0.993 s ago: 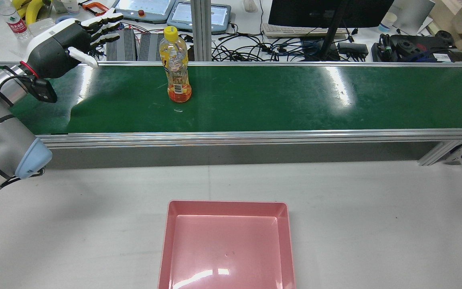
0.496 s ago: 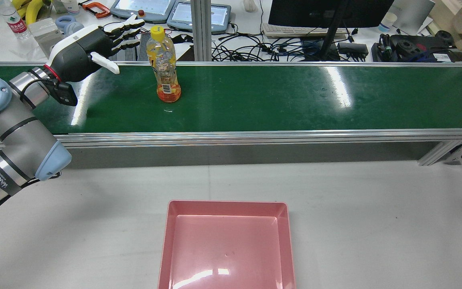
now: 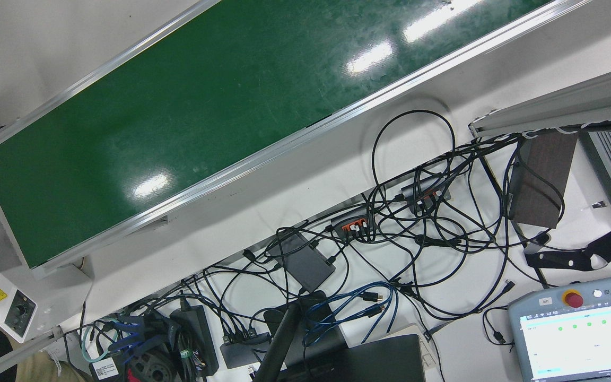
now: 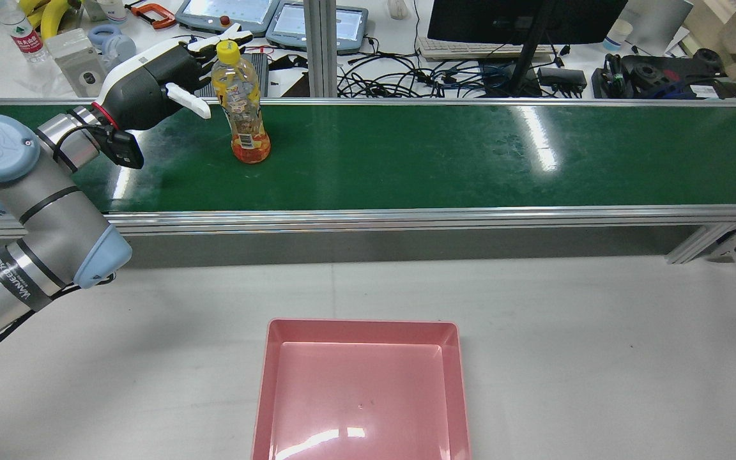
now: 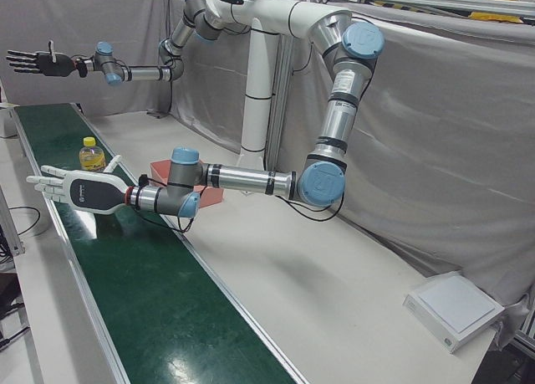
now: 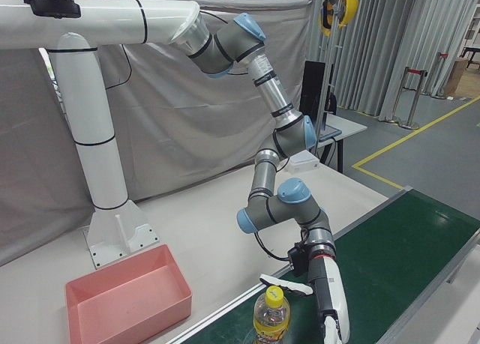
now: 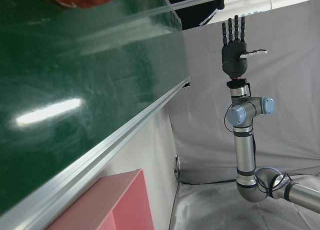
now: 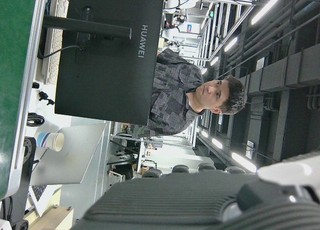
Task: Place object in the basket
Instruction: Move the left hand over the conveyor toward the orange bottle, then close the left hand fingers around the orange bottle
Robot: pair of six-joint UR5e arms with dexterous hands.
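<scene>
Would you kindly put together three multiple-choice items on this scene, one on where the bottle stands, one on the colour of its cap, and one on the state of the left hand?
1. Where does the bottle stand?
A. In the pink basket
B. On the green conveyor belt
C. On the white table

2. What colour is the bottle's cap?
A. Yellow
B. Blue
C. Red

3. What state is the left hand in?
A. Shut around the bottle
B. Open beside the bottle
C. Resting in the basket

Answers: 1 B, its base sits on the belt while the pink basket holds nothing; 2 A, the cap is yellow in the rear view; 3 B, its fingers are spread apart next to the bottle, not closed on it.
</scene>
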